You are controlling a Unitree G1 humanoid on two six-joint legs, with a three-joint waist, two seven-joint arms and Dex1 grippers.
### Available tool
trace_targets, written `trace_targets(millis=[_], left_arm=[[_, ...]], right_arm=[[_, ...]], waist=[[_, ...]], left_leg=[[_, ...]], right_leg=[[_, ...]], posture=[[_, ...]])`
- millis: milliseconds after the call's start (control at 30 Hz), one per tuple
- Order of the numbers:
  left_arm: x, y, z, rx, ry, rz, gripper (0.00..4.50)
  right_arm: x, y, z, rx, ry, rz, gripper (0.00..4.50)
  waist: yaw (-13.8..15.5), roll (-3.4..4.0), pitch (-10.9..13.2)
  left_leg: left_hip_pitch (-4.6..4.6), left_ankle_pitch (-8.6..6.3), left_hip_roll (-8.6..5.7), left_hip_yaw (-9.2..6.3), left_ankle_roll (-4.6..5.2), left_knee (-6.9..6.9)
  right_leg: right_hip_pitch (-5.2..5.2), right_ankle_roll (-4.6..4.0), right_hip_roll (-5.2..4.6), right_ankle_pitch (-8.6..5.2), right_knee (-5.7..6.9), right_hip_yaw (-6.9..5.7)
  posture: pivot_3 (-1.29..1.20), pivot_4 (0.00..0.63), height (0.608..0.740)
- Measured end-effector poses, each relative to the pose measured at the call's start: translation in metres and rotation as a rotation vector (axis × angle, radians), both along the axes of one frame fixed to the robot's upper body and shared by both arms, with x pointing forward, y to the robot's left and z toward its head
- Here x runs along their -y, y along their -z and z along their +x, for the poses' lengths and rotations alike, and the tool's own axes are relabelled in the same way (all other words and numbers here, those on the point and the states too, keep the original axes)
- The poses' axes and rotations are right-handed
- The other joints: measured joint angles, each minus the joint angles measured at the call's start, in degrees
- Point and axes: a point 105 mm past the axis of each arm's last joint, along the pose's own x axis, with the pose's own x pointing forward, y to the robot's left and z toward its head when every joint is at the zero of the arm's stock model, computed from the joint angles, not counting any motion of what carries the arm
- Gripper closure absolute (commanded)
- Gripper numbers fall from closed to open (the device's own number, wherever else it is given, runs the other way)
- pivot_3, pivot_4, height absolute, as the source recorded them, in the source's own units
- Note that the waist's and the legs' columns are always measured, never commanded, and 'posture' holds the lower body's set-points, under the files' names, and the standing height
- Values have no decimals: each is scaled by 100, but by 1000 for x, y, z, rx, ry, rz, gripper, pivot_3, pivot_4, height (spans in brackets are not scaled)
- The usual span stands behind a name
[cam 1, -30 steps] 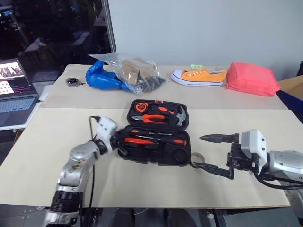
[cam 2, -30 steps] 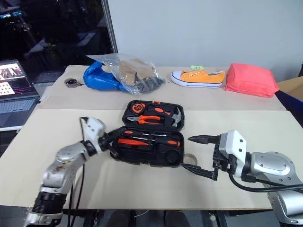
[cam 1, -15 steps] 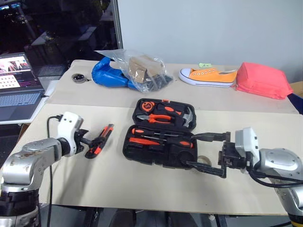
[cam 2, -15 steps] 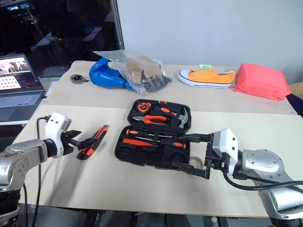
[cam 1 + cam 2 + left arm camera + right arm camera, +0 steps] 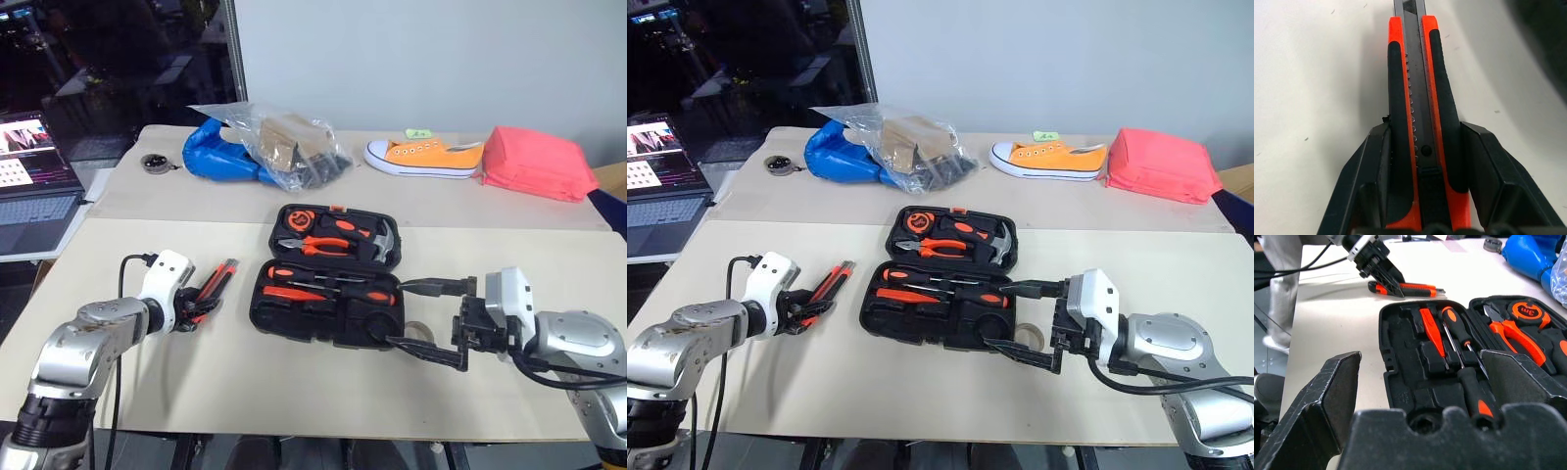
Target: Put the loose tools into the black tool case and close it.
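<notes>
The black tool case (image 5: 313, 330) lies open in the middle of the table. In its slots sit pliers (image 5: 319, 247), a tape measure (image 5: 294, 217), a hammer (image 5: 378, 239) and screwdrivers (image 5: 328, 280). One loose tool, an orange-and-black utility knife (image 5: 219, 280), lies on the table left of the case. My left gripper (image 5: 196, 302) is shut on the knife's near end. In the left wrist view both fingers (image 5: 1378, 166) press against the handle of the knife (image 5: 1418, 88). At the case's right front corner my right gripper (image 5: 397, 313) stands wide open and holds nothing.
A small ring of tape (image 5: 418, 329) lies under the right gripper. Along the back of the table are a clear bag over a blue bundle (image 5: 260, 147), an orange sneaker (image 5: 423, 157) and a pink-red pouch (image 5: 534, 162). A laptop (image 5: 34, 191) sits far left.
A second ago my left gripper was at the case's left edge. Half a second ago it stood open just short of the knife; now its fingers have closed on the handle. The right arm has kept still.
</notes>
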Motion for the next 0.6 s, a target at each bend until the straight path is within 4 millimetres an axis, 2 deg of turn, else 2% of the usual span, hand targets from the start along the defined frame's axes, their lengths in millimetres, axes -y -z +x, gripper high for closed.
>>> trace_targets(millis=[133,200,267,333,433,533,600], left_arm=[[38,-50,-15,115,380,19,2778],[56,-59,-20,140,548,71,2778],[77,-50,-23,118,719,120,2778],[93,-31,-19,88,840,174,2778],[105,-5,-10,47,923,243,2778],[120,0,5,82,996,326,2778],[121,3,10,86,1024,373,2778]], right_arm=[[9,5,-3,-19,32,-6,0],[17,6,-5,-24,54,-20,0],[27,8,-7,-37,75,-43,0],[34,7,-9,-33,82,-66,0],[44,5,-10,-31,97,-87,0],[51,1,-10,-19,109,-106,0],[52,1,-10,-17,114,-109,0]], waist=[[100,5,-1],[122,19,-8],[141,22,-8],[140,20,-7],[78,17,-6],[99,17,-6],[85,17,-6]], left_leg=[[-3,0,-9,20,0,0],[0,0,-16,45,0,0],[-1,0,-24,51,0,2],[-5,0,-20,51,1,9],[-5,0,-7,50,2,10],[-7,1,-6,44,3,14],[-8,1,-5,44,3,14]], right_leg=[[4,0,-1,0,-14,-8],[9,4,-5,-1,-18,0],[11,5,-1,-2,-19,0],[9,5,11,-2,-19,0],[6,4,27,-1,-17,7],[6,11,31,-5,-13,2],[6,19,32,-10,-13,4]], posture=[[0,150,740],[0,150,740],[0,150,740],[0,150,740],[0,150,740],[0,150,740],[0,150,740]])
